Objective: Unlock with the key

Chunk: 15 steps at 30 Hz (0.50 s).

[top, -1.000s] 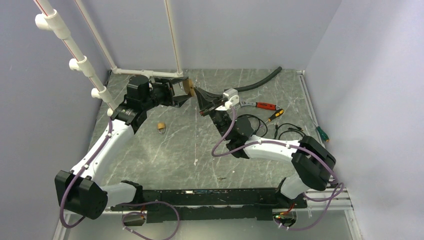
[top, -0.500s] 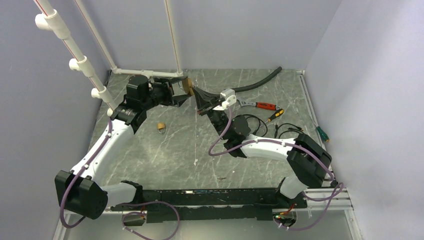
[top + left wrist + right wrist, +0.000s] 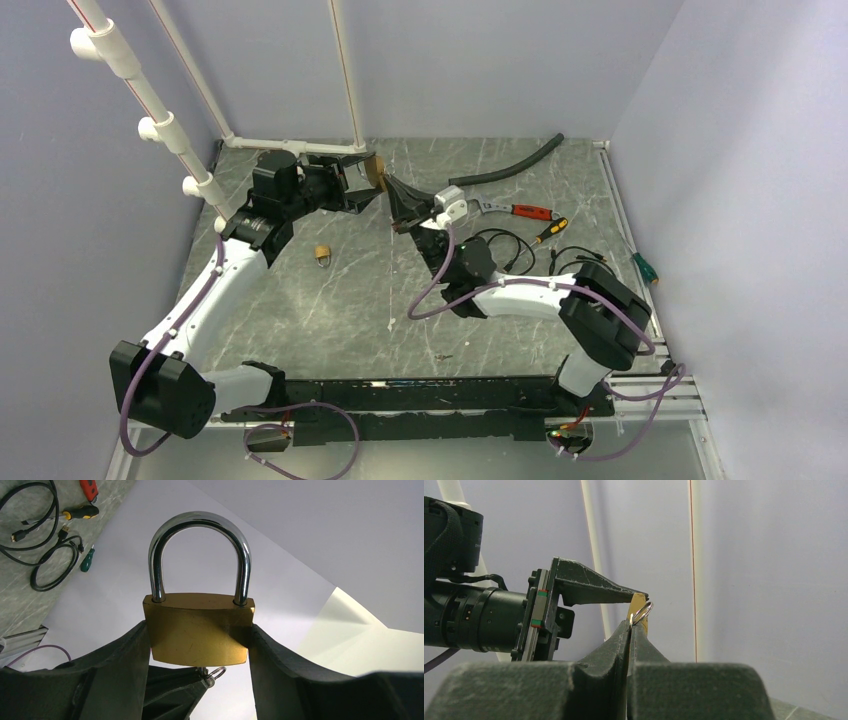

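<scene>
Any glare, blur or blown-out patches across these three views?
Left wrist: padlock sharp, glints along its shackle, pale washed-out patch at right. Right wrist: near fingers soft, ringed key crisp. Top external: even light, no hard shadows.

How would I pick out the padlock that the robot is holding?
Find the left arm's gripper, raised near the table's far edge. The brass padlock is clamped in it. Unlike the smaller padlock lying on that table, it is airborne.

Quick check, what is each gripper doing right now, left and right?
left gripper: jaws clamped on the body of the padlock.
right gripper: jaws shut on the key, its ring sticking out at the tips.
</scene>
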{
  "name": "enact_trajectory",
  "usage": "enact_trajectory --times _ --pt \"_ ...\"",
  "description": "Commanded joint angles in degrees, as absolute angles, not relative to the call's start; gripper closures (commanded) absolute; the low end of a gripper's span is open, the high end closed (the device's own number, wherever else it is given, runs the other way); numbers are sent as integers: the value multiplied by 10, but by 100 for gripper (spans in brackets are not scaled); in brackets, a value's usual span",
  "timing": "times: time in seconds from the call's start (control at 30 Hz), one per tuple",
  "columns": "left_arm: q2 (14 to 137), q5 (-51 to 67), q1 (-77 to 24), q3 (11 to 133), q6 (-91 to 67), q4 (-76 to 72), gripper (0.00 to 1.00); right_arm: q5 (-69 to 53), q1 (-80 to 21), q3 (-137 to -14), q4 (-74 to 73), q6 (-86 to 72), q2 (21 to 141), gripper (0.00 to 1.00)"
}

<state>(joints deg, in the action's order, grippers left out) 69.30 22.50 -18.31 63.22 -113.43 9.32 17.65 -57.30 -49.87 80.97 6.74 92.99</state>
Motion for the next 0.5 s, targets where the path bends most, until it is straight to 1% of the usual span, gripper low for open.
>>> enact_trajectory --times 0.0,0.17,0.33,0.47 --pt "664 241 -185 660 -1147 13 100 166 -586 -512 827 92 937 100" --pt "668 248 -185 659 -1147 7 100 162 -595 -513 828 118 942 100" --pt "671 260 -186 668 -1144 18 100 131 -597 -509 840 166 946 100" --pt "668 256 -185 668 -1143 18 100 137 -596 -516 836 182 950 100"
